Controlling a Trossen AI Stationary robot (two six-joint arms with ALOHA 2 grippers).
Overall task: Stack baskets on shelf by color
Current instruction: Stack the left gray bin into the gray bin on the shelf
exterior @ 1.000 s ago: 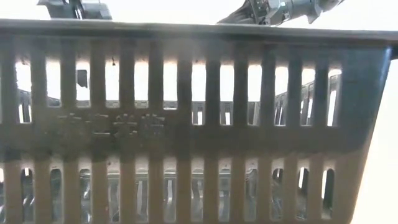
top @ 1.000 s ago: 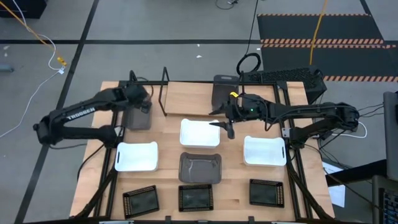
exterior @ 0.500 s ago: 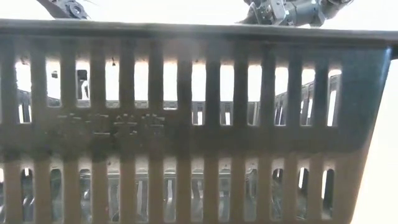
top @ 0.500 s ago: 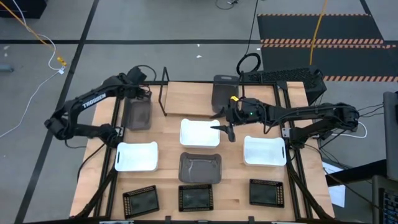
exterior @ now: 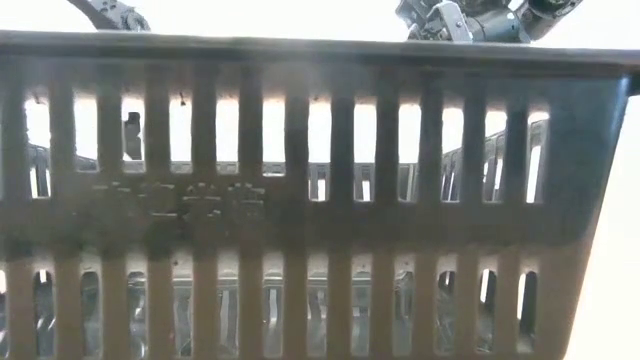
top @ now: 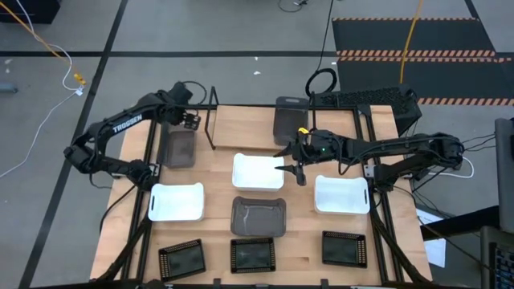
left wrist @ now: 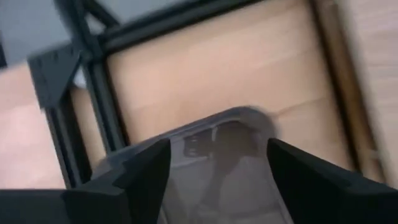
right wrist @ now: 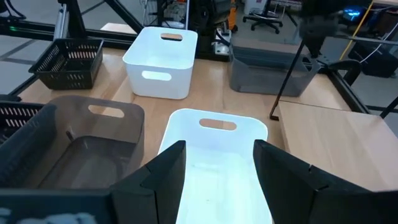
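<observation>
Now that your left gripper (top: pixel 189 120) has let go, jaws spread wide, the dark grey basket (top: pixel 178 148) sits alone at the tabletop's (top: pixel 241 128) back-left edge, so that placement looks finished. Your right gripper (top: pixel 291 166) hovers open-jawed over the middle white basket (top: pixel 257 172), likely next.

A yellow cable (top: pixel 412 32) is running across the black floor mat (top: pixel 409 48) beyond the table. A white cable (top: pixel 36 128) is trailing over the grey floor, and office chairs (right wrist: pixel 264 12) are standing in the room behind.
</observation>
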